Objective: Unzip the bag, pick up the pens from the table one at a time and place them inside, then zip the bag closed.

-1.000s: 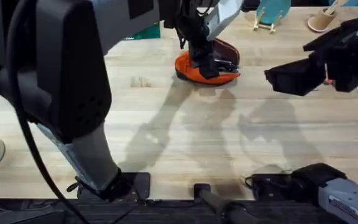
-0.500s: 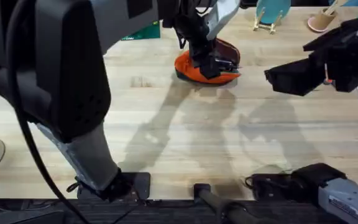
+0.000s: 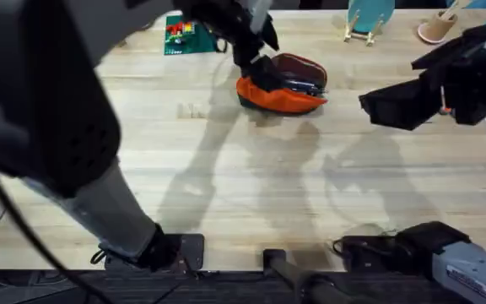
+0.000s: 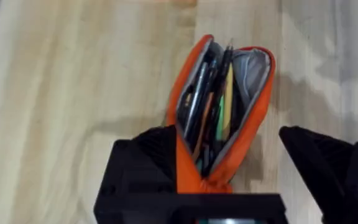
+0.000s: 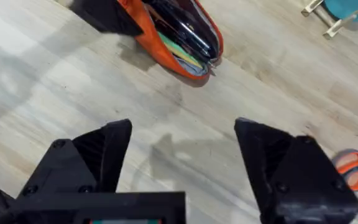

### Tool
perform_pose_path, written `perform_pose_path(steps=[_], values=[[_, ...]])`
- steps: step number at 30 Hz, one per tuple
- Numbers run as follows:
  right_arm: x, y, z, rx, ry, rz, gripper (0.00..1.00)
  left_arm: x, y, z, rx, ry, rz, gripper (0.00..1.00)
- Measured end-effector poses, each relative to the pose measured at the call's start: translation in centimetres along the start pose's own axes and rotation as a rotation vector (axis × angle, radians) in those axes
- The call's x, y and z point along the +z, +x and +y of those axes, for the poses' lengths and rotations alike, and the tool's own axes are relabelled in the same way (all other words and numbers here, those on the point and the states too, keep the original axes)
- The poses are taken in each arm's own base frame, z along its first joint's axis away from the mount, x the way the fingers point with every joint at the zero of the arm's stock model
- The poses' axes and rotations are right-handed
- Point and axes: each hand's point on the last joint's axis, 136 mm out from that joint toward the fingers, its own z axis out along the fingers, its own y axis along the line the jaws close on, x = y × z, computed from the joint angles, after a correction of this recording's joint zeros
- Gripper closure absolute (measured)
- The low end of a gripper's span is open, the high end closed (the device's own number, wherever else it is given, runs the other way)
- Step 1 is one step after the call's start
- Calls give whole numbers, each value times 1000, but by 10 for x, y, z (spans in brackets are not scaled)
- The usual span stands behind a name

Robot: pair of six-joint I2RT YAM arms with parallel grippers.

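Light wooden bench (image 3: 251, 186), plank grain running left to right. Lay on it toward the far middle: orange bag (image 3: 281, 84), unzipped, pens (image 4: 211, 93) inside. Far left of the bag, a green card (image 3: 184, 35). Far right, a wooden stand (image 3: 366, 25). Orange-handled scissors (image 5: 352, 169) lay flat.

We cannot tell the pens (image 4: 207, 106) apart from the other dark sticks crowded inside the open pouch (image 4: 253, 118). Its near end is hidden behind the left gripper (image 4: 229, 180), and we cannot see whether a finger touches it. Overhead, the left arm (image 3: 49, 110) shows large, blurred and cropped. The scissors (image 5: 353, 168) are cut by the frame's edge.
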Motion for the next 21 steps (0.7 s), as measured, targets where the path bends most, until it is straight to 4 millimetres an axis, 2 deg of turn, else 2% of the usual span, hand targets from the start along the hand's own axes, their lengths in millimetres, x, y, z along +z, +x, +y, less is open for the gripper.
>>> perform_pose_path(steps=[6, 9, 15, 21], values=[[0, 0, 0, 0, 0, 0, 5, -47, -7, 8, 1, -87, -37, 6], [0, 0, 0, 0, 0, 0, 4, -68, -2, 6, -21, -107, -35, 6], [0, 0, 0, 0, 0, 0, 5, -105, 19, 6, -79, -148, -17, 6], [0, 0, 0, 0, 0, 0, 4, -127, 48, 2, -97, -139, 20, 6]])
